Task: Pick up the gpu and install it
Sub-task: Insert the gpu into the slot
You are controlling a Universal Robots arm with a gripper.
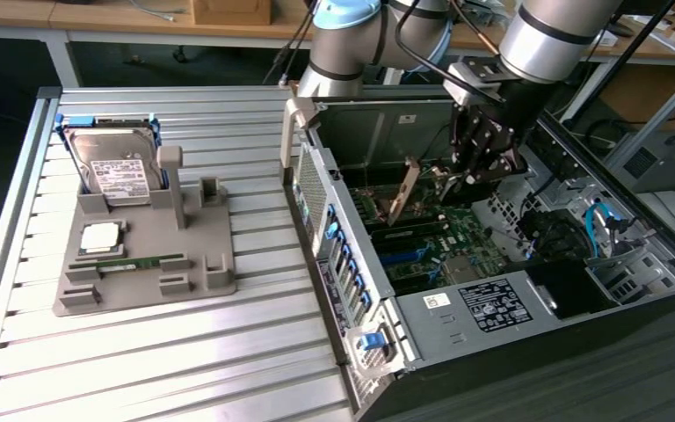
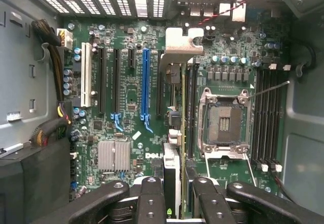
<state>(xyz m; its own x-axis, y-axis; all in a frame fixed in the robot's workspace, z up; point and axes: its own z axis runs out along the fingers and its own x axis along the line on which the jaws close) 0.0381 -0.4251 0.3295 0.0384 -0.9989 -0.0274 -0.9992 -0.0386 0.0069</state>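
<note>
The gpu shows edge-on in the wrist view, a thin card with a silvery metal bracket at its far end. My gripper is shut on its near end, one finger on each side. The card stands upright over the motherboard, beside the blue slot. I cannot tell whether its lower edge sits in a slot. In the exterior view the gripper reaches down into the open computer case, and the gpu stands as a slim brownish card close by.
A grey holder on the slatted table at the exterior view's left carries a hard drive, a processor chip and a green memory stick. Inside the case are a bare processor socket, memory slots and cable bundles.
</note>
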